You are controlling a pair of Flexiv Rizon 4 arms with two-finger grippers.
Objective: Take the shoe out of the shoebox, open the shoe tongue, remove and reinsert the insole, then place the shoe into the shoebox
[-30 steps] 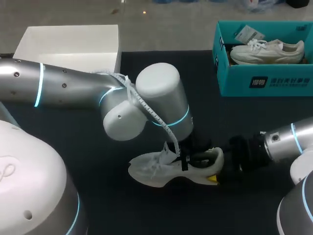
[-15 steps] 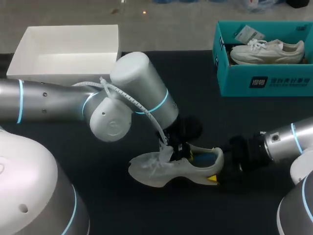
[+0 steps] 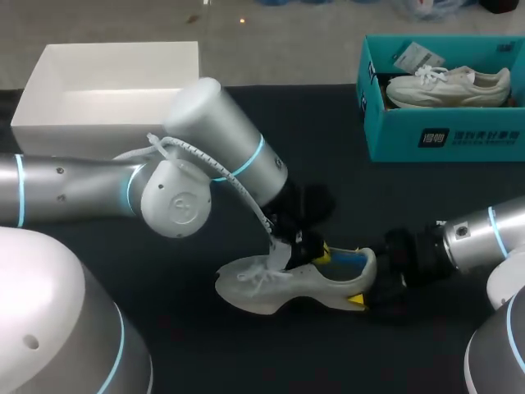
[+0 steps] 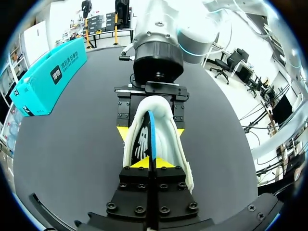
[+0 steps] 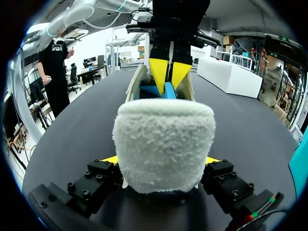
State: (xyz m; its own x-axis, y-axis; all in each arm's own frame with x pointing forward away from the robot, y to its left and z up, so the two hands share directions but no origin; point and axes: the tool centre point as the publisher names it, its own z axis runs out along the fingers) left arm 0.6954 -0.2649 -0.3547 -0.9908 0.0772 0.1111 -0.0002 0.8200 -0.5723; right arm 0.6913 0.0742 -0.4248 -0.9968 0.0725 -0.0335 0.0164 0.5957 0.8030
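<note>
near the front of the black table (image 3: 426, 205), a white shoe (image 3: 287, 283) lies on its sole. the right gripper (image 5: 161, 161) clamps its heel, fingers wide. the left gripper (image 4: 150, 164) pinches the blue insole (image 3: 346, 263) at the shoe's opening, fingers narrow. farther back stand a teal shoebox (image 3: 443, 135) holding a second shoe (image 3: 447, 86), and a white box (image 3: 115, 82).
</note>
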